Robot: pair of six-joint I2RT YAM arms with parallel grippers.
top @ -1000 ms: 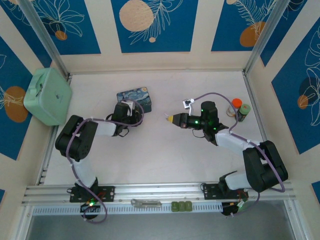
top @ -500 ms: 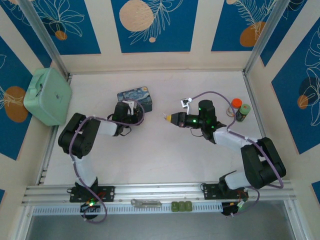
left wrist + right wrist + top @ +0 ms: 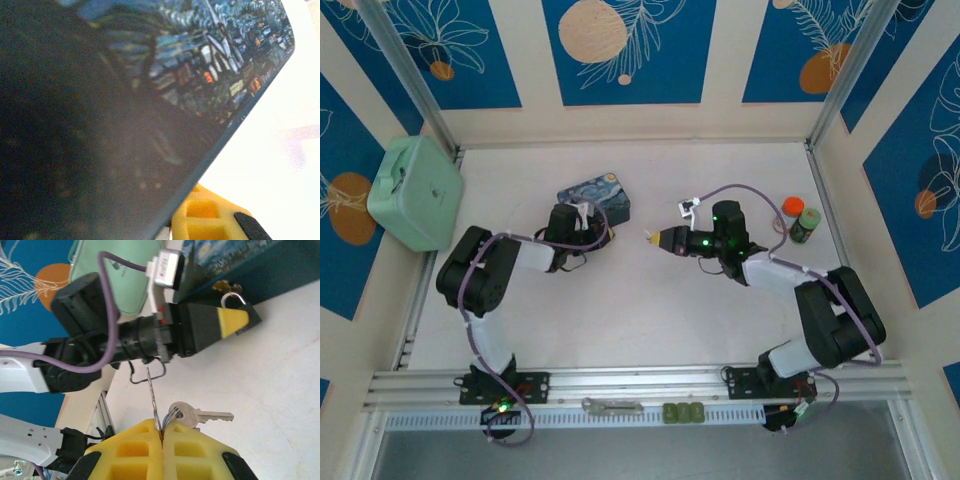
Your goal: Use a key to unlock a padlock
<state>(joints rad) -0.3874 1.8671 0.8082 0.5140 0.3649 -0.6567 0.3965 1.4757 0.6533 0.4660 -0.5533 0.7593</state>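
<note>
The left claw (image 3: 234, 320) is closed beside the starry-night tin (image 3: 260, 260), apparently pinching the padlock (image 3: 233, 299) to steady it. The padlock's silvery shackle loop arches off the claw's yellow tip. The right claw (image 3: 161, 432) is clamped on the key (image 3: 200, 415) at its head, apart from the lock. The blade points straight out from the fingers, and a second key on the ring points rightward in the right wrist view, not at the padlock.

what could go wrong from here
1. The right hand pinches only a thin wire, and the key sticks out sideways from it, so it may swing and miss the keyhole.
2. The padlock sits at the tip of the left hand, beside the tin; a poor grip could let it slip.
</note>
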